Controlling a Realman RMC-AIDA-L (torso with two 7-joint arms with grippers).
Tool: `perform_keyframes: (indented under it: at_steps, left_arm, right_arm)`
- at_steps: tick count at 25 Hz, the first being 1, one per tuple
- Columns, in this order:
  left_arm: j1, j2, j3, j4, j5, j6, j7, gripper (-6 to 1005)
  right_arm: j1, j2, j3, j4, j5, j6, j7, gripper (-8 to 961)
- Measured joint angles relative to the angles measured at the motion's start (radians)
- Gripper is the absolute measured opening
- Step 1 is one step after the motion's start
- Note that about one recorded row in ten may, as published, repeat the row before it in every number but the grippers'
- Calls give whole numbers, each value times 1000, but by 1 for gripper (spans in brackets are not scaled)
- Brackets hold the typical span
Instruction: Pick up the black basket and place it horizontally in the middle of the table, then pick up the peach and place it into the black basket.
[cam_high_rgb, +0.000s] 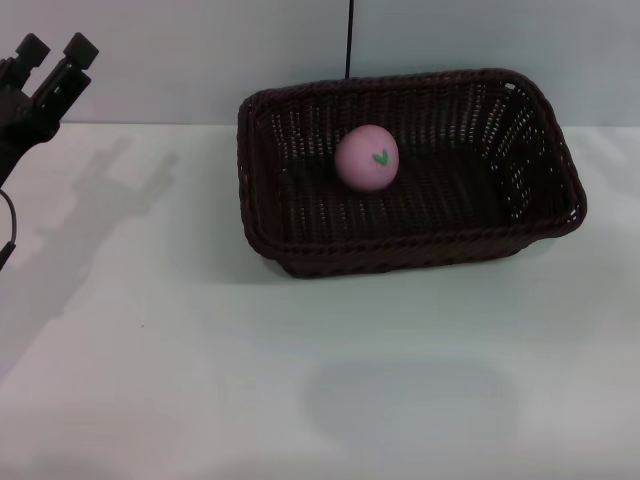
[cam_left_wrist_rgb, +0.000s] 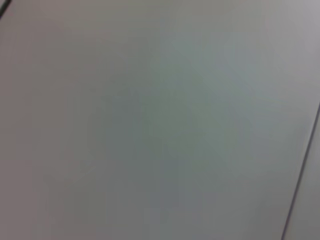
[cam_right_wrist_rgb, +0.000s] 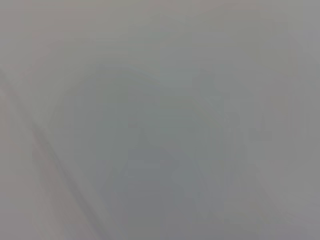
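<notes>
— Left pincer (cam_high_rgb: 55, 48)? 
— Raised at the far left, fingers spread, empty.
— And the peach (cam_high_rgb: 367, 157)? 
— Inside the black basket (cam_high_rgb: 420, 240), mid-tabletop (cam_high_rgb: 200, 380). Right pincer is out of view.

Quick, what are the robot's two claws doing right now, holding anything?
Left gripper: raised at the table's far left edge, jaws apart, holding nothing.
Right gripper: not in view.

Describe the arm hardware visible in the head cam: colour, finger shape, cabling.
Only the left gripper shows, at the far left edge above the table. It is all black and blocky, with two squared-off finger tips side by side and a gap between them. A thin black cable loops down at the frame edge below it. No markings visible. The right arm is out of view; the wrist views show no hardware.
</notes>
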Motion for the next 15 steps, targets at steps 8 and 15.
perform_keyframes:
  at_steps: [8, 15]
  left_arm:
    - [-3, -1, -53, -38, 0, 1, -2, 852]
    - [-3, -3, -169, -100, -1, 8, 7, 852]
  right_arm:
    - [-13, 0, 135, 91, 59, 10, -93, 700]
    - [-17, 3, 145, 204, 242, 12, -232, 700]
